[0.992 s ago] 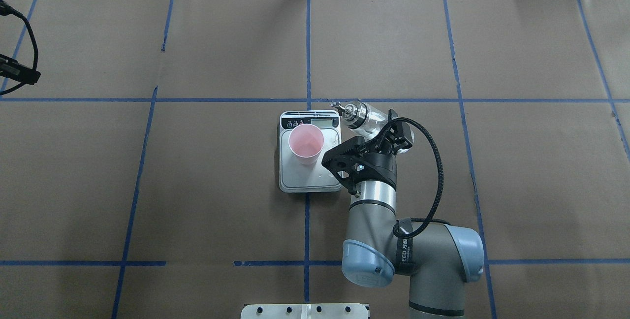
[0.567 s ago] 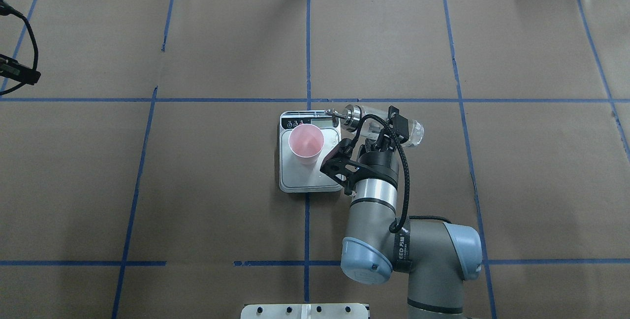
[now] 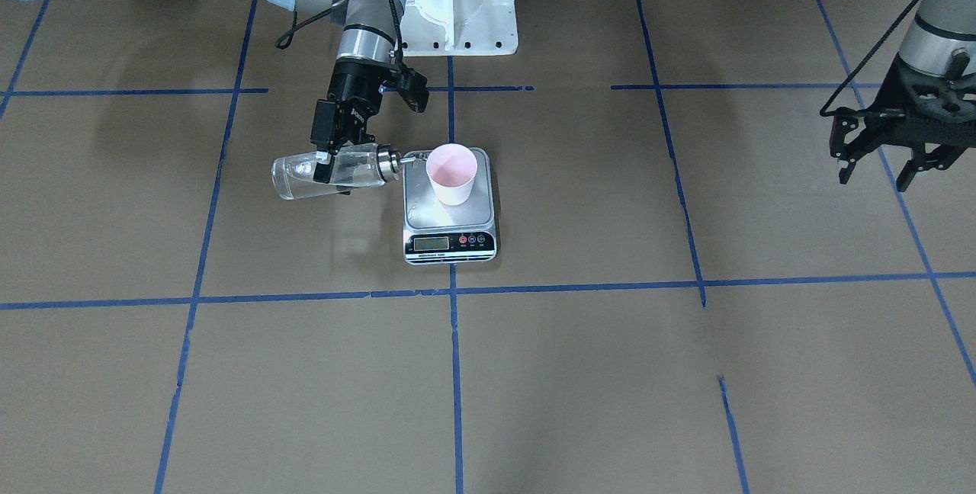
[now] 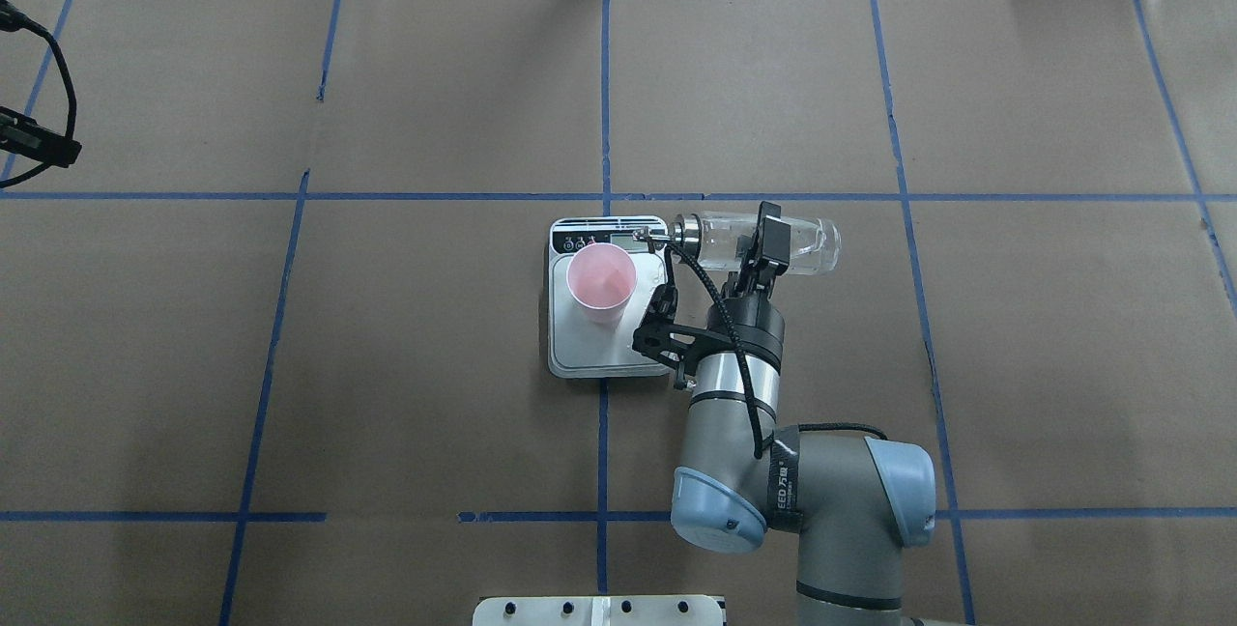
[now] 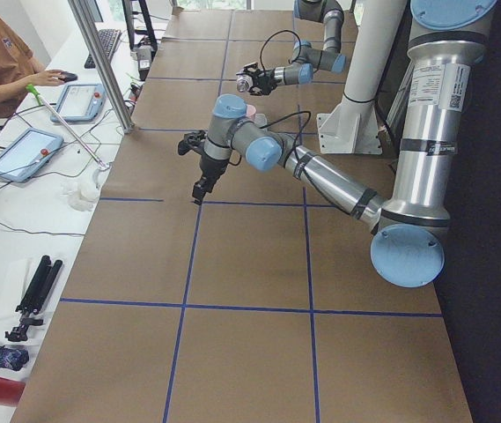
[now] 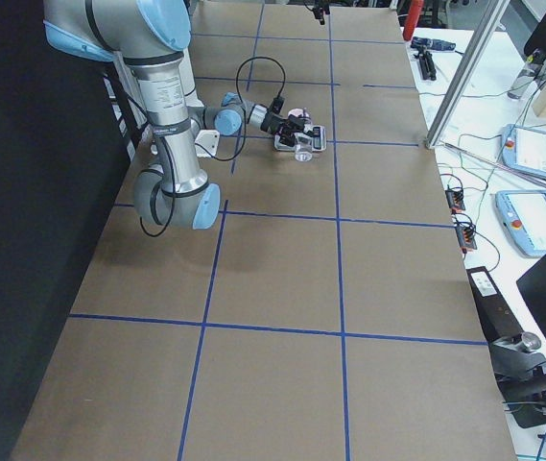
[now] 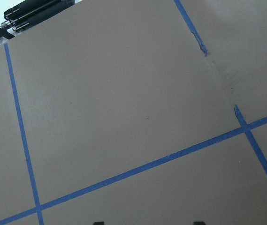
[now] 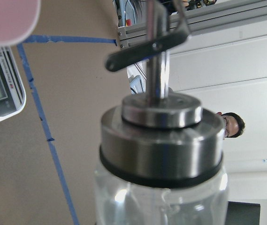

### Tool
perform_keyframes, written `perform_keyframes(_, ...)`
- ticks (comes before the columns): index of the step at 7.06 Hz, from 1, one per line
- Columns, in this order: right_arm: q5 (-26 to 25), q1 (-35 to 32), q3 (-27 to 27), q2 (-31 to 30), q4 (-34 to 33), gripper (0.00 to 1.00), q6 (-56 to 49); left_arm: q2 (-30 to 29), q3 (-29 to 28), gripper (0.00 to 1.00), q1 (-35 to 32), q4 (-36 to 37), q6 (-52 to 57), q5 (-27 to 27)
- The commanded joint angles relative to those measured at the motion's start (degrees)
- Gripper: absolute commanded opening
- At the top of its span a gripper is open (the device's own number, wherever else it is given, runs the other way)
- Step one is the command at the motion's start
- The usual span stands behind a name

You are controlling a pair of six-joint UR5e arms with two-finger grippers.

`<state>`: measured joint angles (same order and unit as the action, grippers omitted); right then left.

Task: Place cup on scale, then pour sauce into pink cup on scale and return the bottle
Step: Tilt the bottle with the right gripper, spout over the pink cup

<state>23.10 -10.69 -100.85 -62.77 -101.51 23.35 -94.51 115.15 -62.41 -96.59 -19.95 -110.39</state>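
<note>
The right pincer (image 4: 763, 241) is clamped across the middle of the bottle (image 4: 808, 244), one finger on each side of the glass. It holds the bottle above the worktop (image 4: 416, 384), lying on its side. The silver cap (image 4: 688, 231) faces the scale (image 4: 599, 355), and the thin spout (image 4: 657, 236) reaches over the edge of the scale by the display strip. In the front view the spout tip (image 3: 412, 158) sits just short of the rim of the cup (image 3: 451, 172), near it and about level with it. I cannot tell whether they touch.

The cup stands upright on the steel platform, toward the display end and with bare steel around it. The sauce cannot be told from the clear glass in these views. The right wrist view is filled by the cap (image 8: 161, 140) and spout, with a pink edge of the cup in the top left corner and the scale's display below it.

The left pincer (image 3: 875, 168) hangs well apart from all this, out at the worktop's side, spread wide with nothing between its fingers. Its wrist camera sees mostly brown paper crossed by blue tape (image 7: 138, 171).
</note>
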Motion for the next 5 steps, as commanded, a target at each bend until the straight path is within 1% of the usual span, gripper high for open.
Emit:
perform_keyframes(1,-3.21,0.14,1.70,0.28,0.00,0.00,-5.92,0.03,-0.02,0.70,0.00,0.00,0.00,0.00)
perform_keyframes(4,-5.51,0.15,1.62,0.37,0.08,0.00,-12.50,0.03,-0.02,0.71,0.00,0.00,0.00,0.00)
perform_keyframes(5,-5.78,0.15,1.62,0.98,0.08,0.00,-12.97,0.03,-0.02,0.71,0.00,0.00,0.00,-0.09)
